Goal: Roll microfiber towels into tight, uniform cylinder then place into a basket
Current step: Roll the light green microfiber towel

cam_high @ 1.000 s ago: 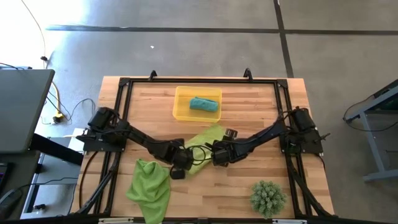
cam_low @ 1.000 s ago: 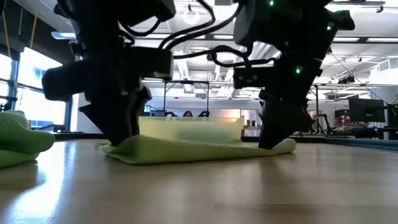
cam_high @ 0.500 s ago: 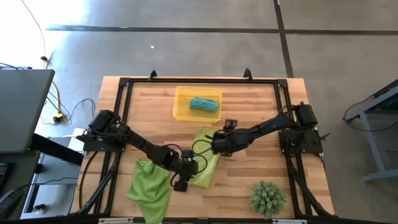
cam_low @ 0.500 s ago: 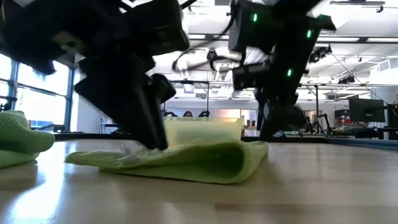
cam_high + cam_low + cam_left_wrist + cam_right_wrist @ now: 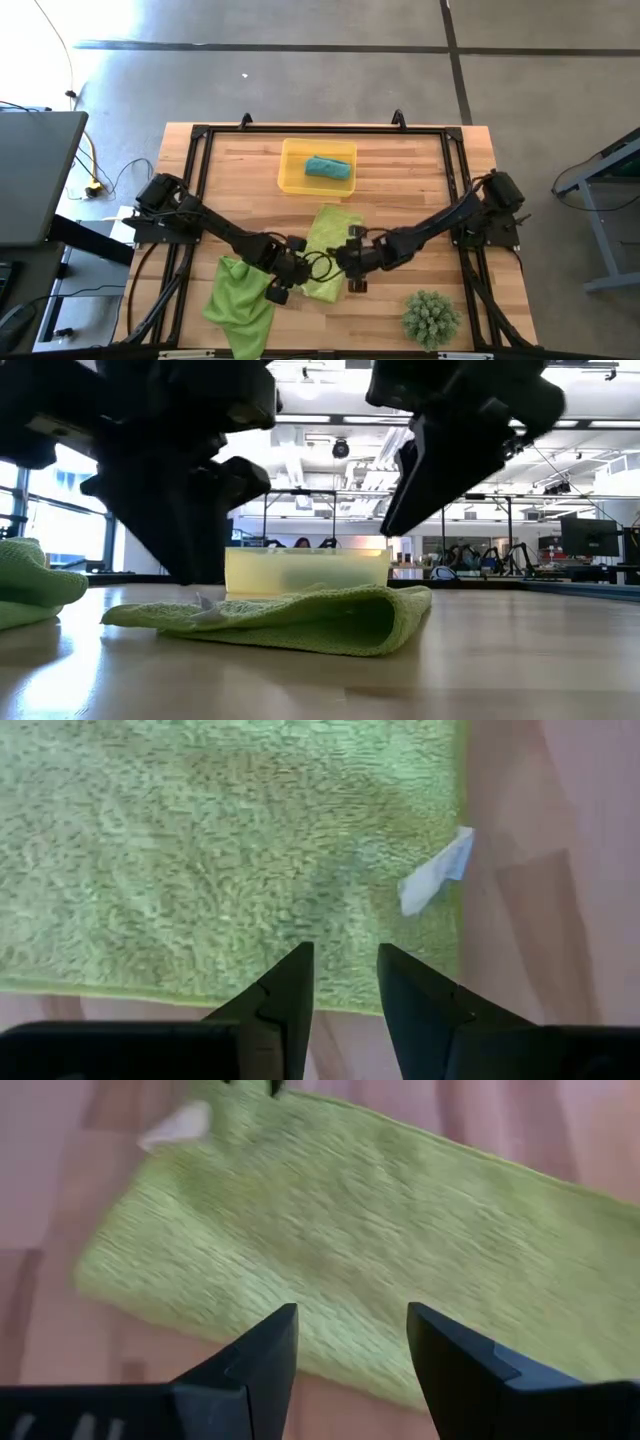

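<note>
Table (image 5: pixel 400 180): pale wood planks, visible grain, framed by a black rail. Floor around it grey concrete with dark seam lines.

Basket (image 5: pixel 293 180): translucent yellow. Teal towel (image 5: pixel 328 167) inside it.

Folded towel (image 5: pixel 328 250) under my fingers: lime green, nubbly looped texture, slightly darker along the crease. White tag (image 5: pixel 437 883) at its edge.

Second towel (image 5: pixel 242 300), crumpled: brighter green.

Plant (image 5: pixel 431 316): duller grey-green, spiky.

My left gripper (image 5: pixel 342 982) and right gripper (image 5: pixel 352 1342): matte black. My arms black too, with black cabling.

Cable (image 5: pixel 55 50) on the floor: yellow.
</note>
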`<action>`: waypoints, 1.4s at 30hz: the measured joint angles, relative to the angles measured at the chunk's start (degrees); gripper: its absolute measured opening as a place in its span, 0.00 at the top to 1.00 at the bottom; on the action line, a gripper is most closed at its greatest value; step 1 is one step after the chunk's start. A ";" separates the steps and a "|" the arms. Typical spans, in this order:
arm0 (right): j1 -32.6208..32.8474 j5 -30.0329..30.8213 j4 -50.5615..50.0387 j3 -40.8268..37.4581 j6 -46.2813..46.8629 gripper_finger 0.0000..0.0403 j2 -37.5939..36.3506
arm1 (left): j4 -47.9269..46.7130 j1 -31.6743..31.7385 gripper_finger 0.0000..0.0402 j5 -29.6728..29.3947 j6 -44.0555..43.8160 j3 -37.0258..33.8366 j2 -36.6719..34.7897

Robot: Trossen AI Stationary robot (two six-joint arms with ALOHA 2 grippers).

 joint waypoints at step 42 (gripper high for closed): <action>6.90 -7.42 0.31 -4.65 -16.52 0.55 1.92 | 14.24 -6.21 0.74 -5.24 21.27 -6.13 0.83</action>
